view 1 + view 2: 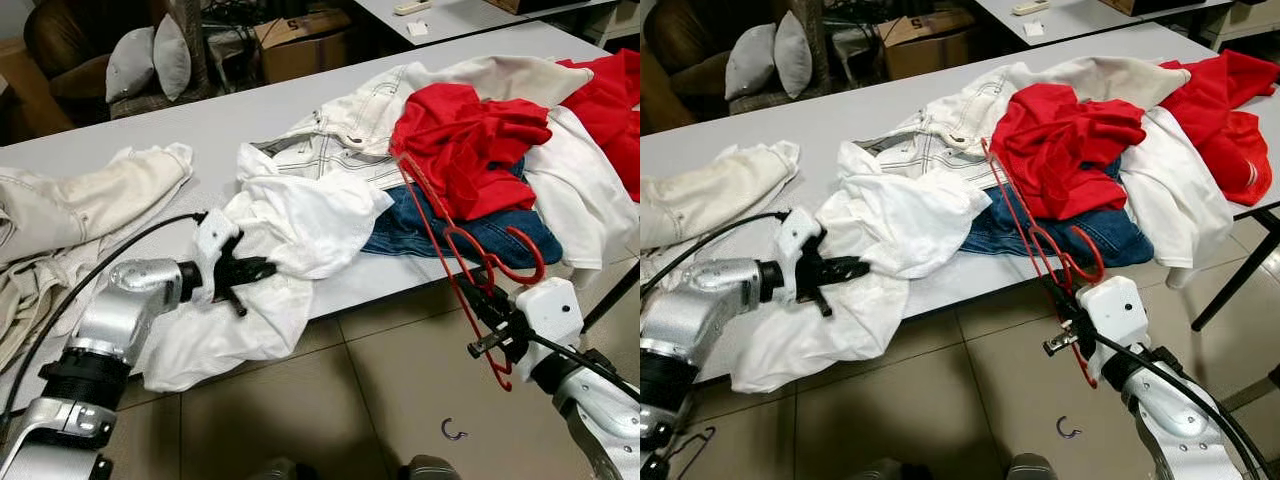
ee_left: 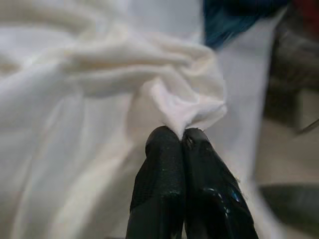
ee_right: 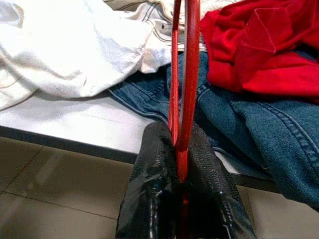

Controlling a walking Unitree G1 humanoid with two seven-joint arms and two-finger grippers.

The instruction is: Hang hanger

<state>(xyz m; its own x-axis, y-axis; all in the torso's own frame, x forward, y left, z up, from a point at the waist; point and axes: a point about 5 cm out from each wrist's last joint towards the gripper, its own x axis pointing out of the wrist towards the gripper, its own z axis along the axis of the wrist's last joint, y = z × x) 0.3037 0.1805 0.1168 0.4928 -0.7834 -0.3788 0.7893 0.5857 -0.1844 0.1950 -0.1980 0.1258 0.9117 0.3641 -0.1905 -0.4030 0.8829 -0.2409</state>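
Hanger (image 1: 440, 225): it is thin and red, made of wire, and it runs long from the right gripper (image 1: 490, 305) up and away toward the pile of clothes, with its far end by the white jacket (image 1: 345, 135). Its curved hook (image 1: 525, 262) sits near the gripper, at the table's front edge. It leans over the blue jeans (image 1: 495, 235) and next to the red shirt (image 1: 460, 145). The right gripper is off the front edge of the grey table (image 1: 215, 125), and its two black fingers (image 3: 154, 189) are squeezed tight on the red wire. The left gripper (image 1: 250, 270) is at the table's front edge too, well apart from the hanger. Its fingers (image 2: 162, 189) are pinched together on a fold of the white shirt (image 1: 290, 225), which hangs partly over the edge. A small dark hook (image 1: 453, 431) lies on the tiled floor (image 1: 330, 400).
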